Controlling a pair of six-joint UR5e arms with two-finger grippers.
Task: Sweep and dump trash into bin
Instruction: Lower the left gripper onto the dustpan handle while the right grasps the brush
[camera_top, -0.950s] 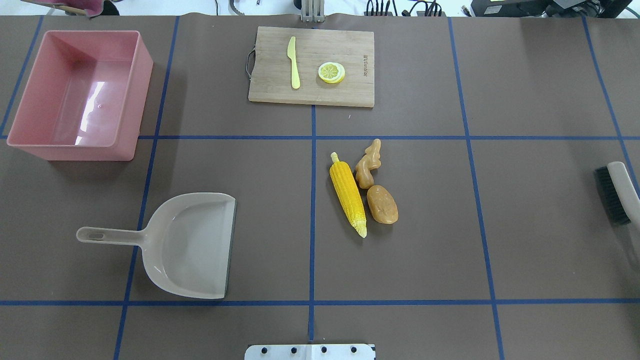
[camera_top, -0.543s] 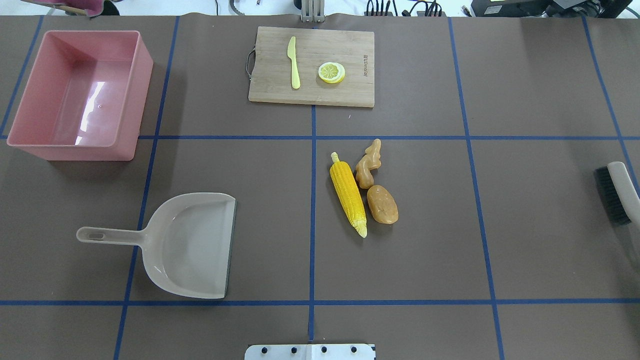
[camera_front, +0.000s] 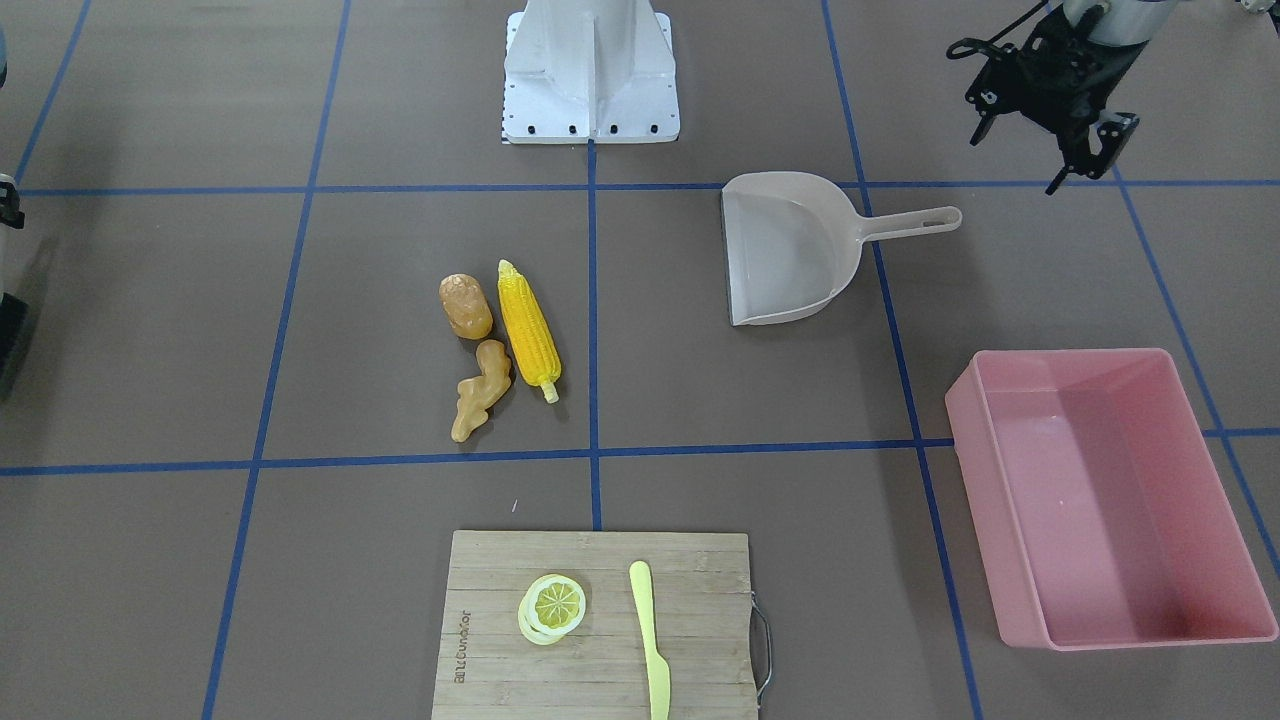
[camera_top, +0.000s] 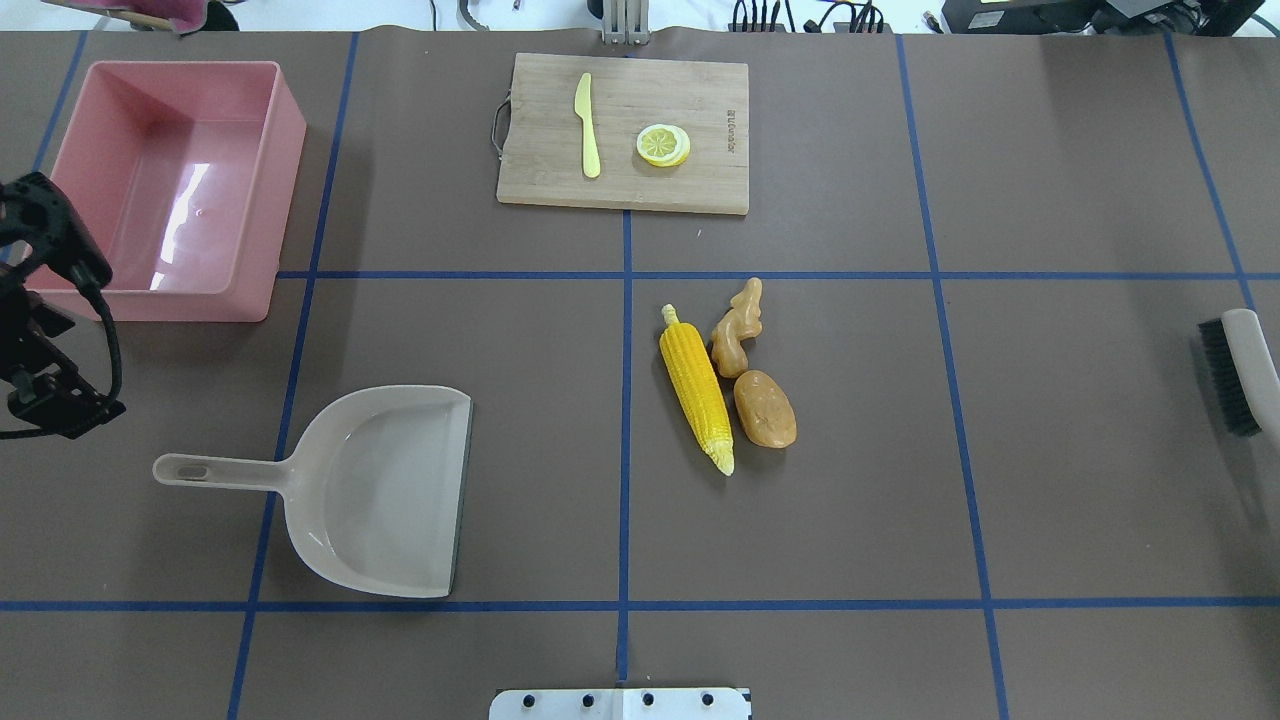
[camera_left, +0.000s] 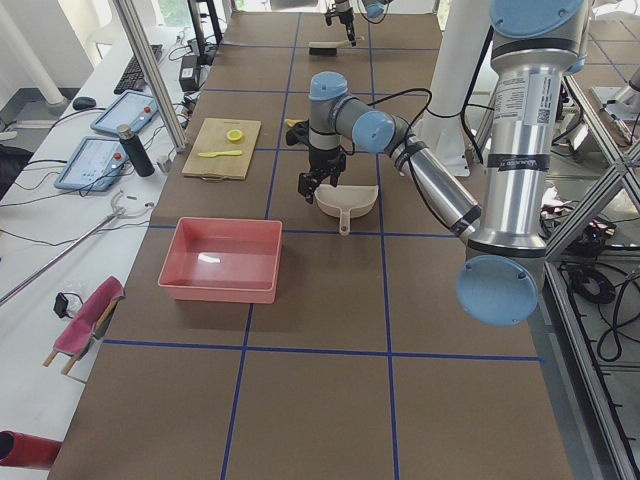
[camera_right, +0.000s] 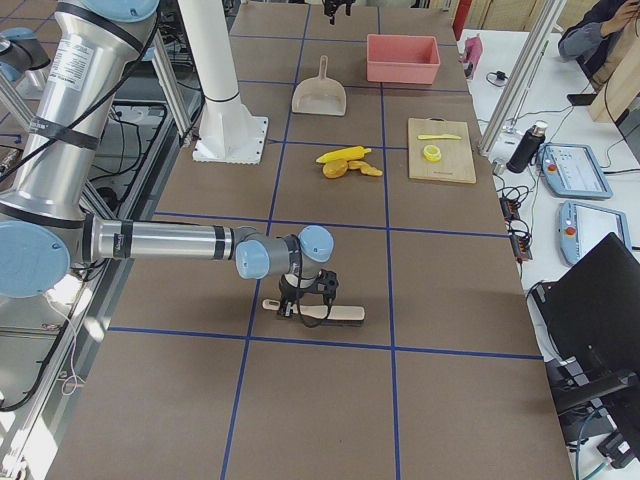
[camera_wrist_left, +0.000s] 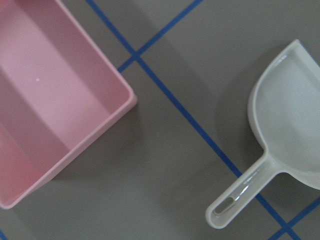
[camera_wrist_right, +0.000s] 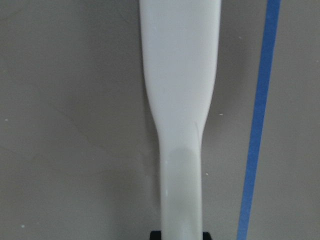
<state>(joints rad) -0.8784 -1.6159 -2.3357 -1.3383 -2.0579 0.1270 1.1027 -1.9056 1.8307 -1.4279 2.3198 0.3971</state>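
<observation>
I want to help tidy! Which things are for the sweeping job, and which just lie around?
For the job: yellow corn cob, lumpy tan potato, knobbly tan ginger root, pink plastic tub, beige plastic dustpan, white-handled black-bristled brush.
Lying about: wooden cutting board, pale yellow plastic knife, lemon slice.

The brown table (camera_top: 850, 520), gridded with blue tape (camera_top: 625, 540), carries the pink bin (camera_top: 288, 200) at its far left, a beige dustpan (camera_top: 390, 490) nearer, the corn cob (camera_top: 695, 385), ginger root (camera_top: 735, 330) and potato (camera_top: 765, 408) clustered close together near the centre, and a wooden cutting board (camera_top: 690, 185) at the far edge.
</observation>
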